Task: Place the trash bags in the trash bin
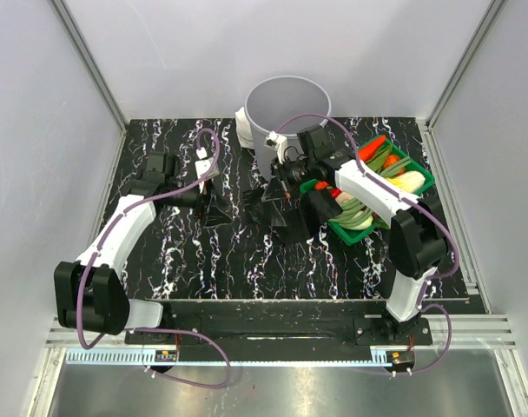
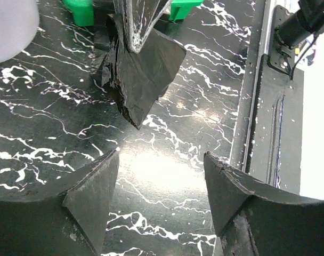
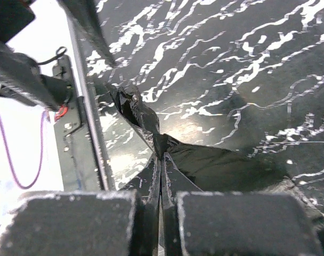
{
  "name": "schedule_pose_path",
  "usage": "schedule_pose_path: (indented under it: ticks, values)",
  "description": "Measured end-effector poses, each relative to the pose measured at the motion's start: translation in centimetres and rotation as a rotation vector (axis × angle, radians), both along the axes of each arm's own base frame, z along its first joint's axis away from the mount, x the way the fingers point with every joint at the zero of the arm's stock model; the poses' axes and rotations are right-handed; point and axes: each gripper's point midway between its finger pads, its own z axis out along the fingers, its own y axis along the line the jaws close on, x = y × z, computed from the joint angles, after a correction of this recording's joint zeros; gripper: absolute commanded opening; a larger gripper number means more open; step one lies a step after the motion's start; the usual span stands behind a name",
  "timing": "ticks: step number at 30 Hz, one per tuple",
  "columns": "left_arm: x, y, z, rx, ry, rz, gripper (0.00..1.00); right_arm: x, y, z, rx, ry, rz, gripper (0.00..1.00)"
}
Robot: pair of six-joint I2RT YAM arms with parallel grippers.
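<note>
Top external view: the right end effector [image 1: 286, 184] is clamped together on the trash bags [image 1: 280, 208]. The crumpled black film hangs below its fingers, its long axis running down to a point that looks close to the worktop [image 1: 203, 261]. The trash bin [image 1: 266, 148] stands just beyond this end effector, farther from the arm bases, with its open mouth above the clamp. That makes the right arm the likelier one for a lift up and over the rim. The left end effector [image 2: 161, 159] stands apart and empty, facing the trash bags across bare worktop. A green basket [image 1: 420, 178] crowds the right end effector's outer side; open room lies toward the left.
</note>
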Motion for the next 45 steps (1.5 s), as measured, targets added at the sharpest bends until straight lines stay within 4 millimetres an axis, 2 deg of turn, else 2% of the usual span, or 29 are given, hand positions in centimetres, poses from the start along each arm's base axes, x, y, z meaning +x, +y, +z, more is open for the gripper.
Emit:
schedule_pose_path:
  ticks: [5,12,17,23,28,33,35,39,45]
  values:
    - [-0.5,-0.3,-0.1,-0.028,-0.024,-0.043,0.69,-1.7,0.3,1.5,0.049,0.056,0.076,0.00]
    - [1.3,-0.9,-0.5,-0.059,-0.067,-0.056,0.68,-3.2,0.9,3.9,0.110,0.086,0.152,0.00]
    - [1.9,-1.4,-0.6,-0.083,-0.075,-0.065,0.67,-3.6,0.9,4.5,0.126,0.096,0.171,0.00]
    - [1.1,-3.2,-0.2,-0.112,-0.073,-0.121,0.65,-3.7,0.9,4.8,0.129,0.101,0.176,0.00]
    - [0.5,-4.0,-0.1,-0.126,-0.063,-0.152,0.46,-3.7,0.9,4.8,0.131,0.101,0.178,0.00]
    - [0.3,-4.2,-0.3,-0.142,-0.035,-0.166,0.35,-3.7,0.9,4.8,0.131,0.102,0.178,0.00]
    - [0.2,-4.3,-0.5,-0.145,-0.021,-0.172,0.26,-3.7,0.9,4.8,0.130,0.102,0.178,0.00]
    - [-0.3,-4.3,-0.6,-0.153,-0.009,-0.190,0.00,-3.7,0.9,4.8,0.130,0.102,0.178,0.00]
    - [-1.5,-4.1,-0.6,-0.151,-0.002,-0.229,0.00,-4.0,0.7,4.4,0.116,0.110,0.185,0.00]
